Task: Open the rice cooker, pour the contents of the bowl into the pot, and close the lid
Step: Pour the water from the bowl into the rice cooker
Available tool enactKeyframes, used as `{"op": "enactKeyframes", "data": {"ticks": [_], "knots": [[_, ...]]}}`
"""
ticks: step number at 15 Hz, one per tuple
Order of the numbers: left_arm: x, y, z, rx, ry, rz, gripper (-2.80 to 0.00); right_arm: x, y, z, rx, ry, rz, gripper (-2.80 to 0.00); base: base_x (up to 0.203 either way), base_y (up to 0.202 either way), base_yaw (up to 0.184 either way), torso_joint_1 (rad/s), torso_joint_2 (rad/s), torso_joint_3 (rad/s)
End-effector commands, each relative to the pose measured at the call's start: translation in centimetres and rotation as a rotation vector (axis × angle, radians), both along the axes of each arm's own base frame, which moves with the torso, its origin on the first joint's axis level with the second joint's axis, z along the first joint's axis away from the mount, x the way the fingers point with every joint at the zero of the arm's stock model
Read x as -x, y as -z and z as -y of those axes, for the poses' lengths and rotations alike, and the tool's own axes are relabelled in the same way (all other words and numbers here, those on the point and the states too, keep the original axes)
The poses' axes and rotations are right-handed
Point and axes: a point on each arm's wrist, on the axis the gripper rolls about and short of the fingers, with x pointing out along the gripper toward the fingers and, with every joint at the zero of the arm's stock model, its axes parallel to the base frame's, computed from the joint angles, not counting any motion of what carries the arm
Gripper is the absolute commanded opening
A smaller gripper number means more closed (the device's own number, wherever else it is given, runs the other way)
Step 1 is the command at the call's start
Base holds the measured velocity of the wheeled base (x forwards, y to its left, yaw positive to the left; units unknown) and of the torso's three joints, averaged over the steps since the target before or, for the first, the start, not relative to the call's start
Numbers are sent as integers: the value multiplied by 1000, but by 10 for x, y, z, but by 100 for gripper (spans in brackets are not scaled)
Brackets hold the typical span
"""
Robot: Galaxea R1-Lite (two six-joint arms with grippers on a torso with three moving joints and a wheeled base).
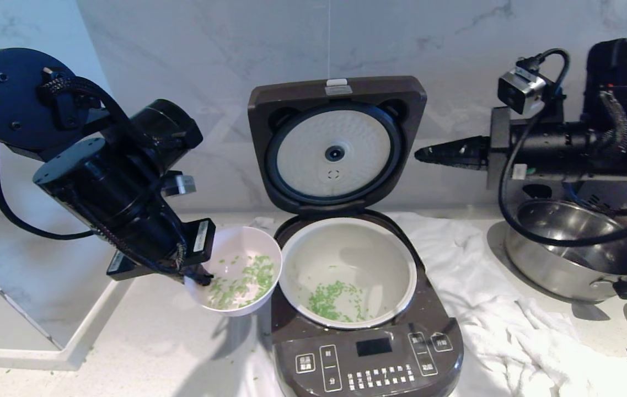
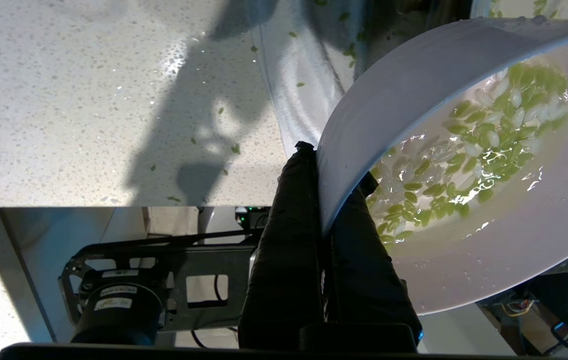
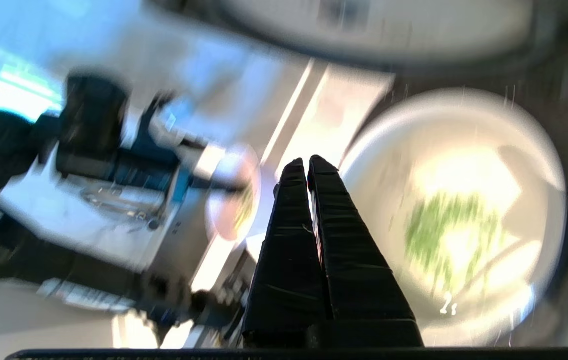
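Pale speckled countertop backing onto a marble wall, part covered by a white cloth. From left to right:

Left gripper, reaching down from the left arm and pinching the rim of the bowl, one finger outside the wall and the other inside. Bowl hanging tilted above the counter, just beside the pot's left rim, still carrying wet green contents; a few green bits lying scattered on the counter beneath, as seen in the left wrist view.

Rice cooker sitting at centre, control panel facing front, lid standing upright and showing its white dimpled plate. Pot resting in the cooker body, holding a patch of green contents on its floor toward the front.

Right gripper, fingers pressed together and gripping nothing, pointing level toward the lid's right edge, hovering well above the cloth.

Steel pan standing at far right, under the right arm.
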Motion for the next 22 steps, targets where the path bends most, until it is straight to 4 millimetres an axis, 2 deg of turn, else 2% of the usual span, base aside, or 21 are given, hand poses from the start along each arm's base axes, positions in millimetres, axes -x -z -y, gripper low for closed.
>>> {"op": "enactKeyframes", "data": {"ticks": [1, 2, 5, 7, 8, 11, 13, 15, 17, 20, 22], "knots": [[-1, 4, 9, -4, 16, -19, -280, 63, -12, 14, -17, -9, 52, -280, 0, 0, 0, 0, 0, 0], [-4, 7, 16, -3, 20, -27, -280, 88, -9, 20, -16, -10, 62, -280, 0, 0, 0, 0, 0, 0], [-10, 8, 29, 4, 31, -23, -280, 143, 12, 34, 14, 16, 103, -280, 0, 0, 0, 0, 0, 0], [-15, 5, 35, 13, 39, -3, -280, 167, 38, 43, 137, 150, 161, -280, 0, 0, 0, 0, 0, 0], [-16, 2, 37, 14, 43, 1, -280, 176, 48, 48, 232, 278, 210, -280, 0, 0, 0, 0, 0, 0], [-15, -1, 37, 9, 48, -5, -280, 219, 49, 63, 341, 445, 404, -280, 0, 0, 0, 0, 0, 0], [-15, 1, 37, 5, 50, -15, -280, 249, 57, 74, 510, 551, 494, -280, 0, 0, 0, 0, 0, 0], [-14, 1, 37, 5, 51, -18, -280, 271, 68, 84, 674, 750, 519, -280, 0, 0, 0, 0, 0, 0], [-13, 1, 38, 4, 54, -17, -280, 283, 73, 88, 728, 893, 522, -280, 0, 0, 0, 0, 0, 0], [-11, 0, 37, 3, 54, -15, -280, 314, 86, 90, 695, 965, 634, -280, 0, 0, 0, 0, 0, 0], [-10, -1, 36, 3, 54, -10, -280, 332, 111, 88, 652, 955, 719, -280, 0, 0, 0, 0, 0, 0]]}}
